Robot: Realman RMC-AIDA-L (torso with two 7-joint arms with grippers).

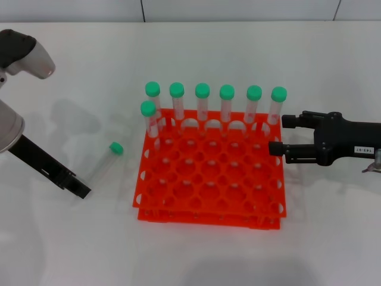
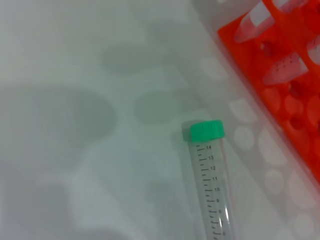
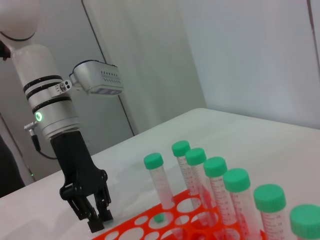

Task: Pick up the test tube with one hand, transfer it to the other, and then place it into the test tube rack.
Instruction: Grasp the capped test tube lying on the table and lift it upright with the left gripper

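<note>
A slim clear test tube (image 1: 106, 161) with a green cap is lying on its side on the white table (image 1: 71, 250), just to the left of the orange-red test tube rack (image 1: 211, 179), apart from it. Seven other green-capped tubes (image 1: 228, 107) are standing upright along the rack's far side. The left gripper (image 1: 79, 189) is sitting low around the tube's bottom end, closing on it, its fingers close together with only a narrow gap (best seen from the right wrist camera). The right gripper (image 1: 278, 136) is waiting at the rack's right edge, level with the rack top, its two fingers spread apart and holding nothing.

Risks, as a judgement: the tube is round and smooth, so a finger nudging it could send it rolling toward the rack or away. The left fingers are already around the tube and only need to close; pressing down as they do could pinch the tube sideways and flick it off.
</note>
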